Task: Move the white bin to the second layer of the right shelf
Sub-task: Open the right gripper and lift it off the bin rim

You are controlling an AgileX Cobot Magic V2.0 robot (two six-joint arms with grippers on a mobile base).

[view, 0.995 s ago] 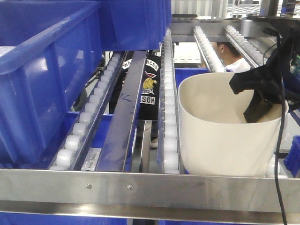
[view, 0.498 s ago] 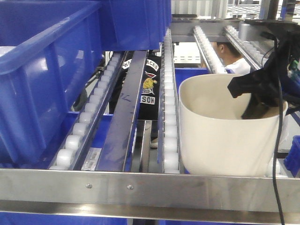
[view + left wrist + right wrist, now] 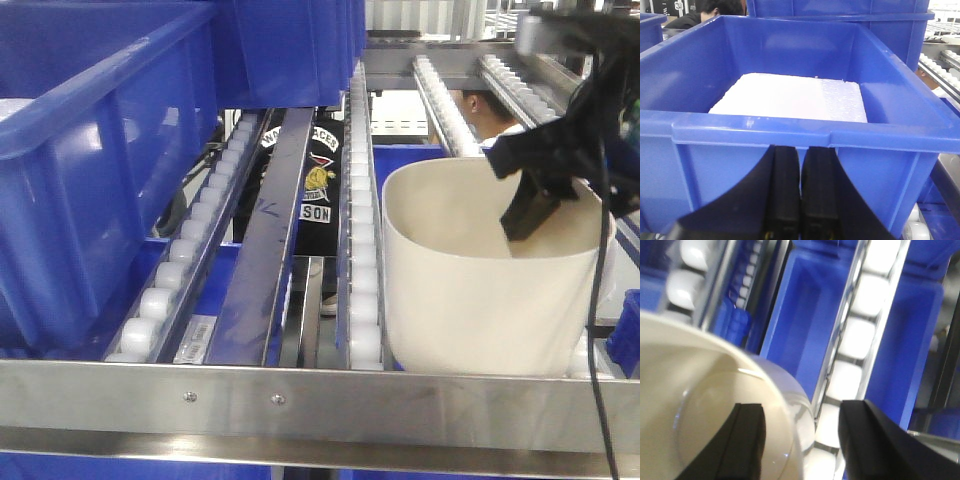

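The white bin (image 3: 470,300) stands upright on the roller lanes (image 3: 360,250) of the right shelf second layer, just behind its steel front rail (image 3: 300,400). My right gripper (image 3: 545,205) is open and straddles the bin's right wall near the rim. One finger (image 3: 747,440) hangs inside the bin (image 3: 700,405), the other (image 3: 875,440) outside over the white rollers (image 3: 855,340); neither pad visibly touches the wall. My left gripper (image 3: 800,150) is shut and empty, close in front of a blue crate (image 3: 790,130) holding a white foam slab (image 3: 785,97).
Large blue crates (image 3: 100,150) fill the shelf's left lanes. A person (image 3: 490,115) stands behind the rack. A black cable (image 3: 595,300) hangs down past the bin's right side. Another blue crate (image 3: 805,315) lies below the rollers.
My right gripper has risen a little, its inner finger now higher in the bin's mouth. The white bin has stayed in place on the rollers.
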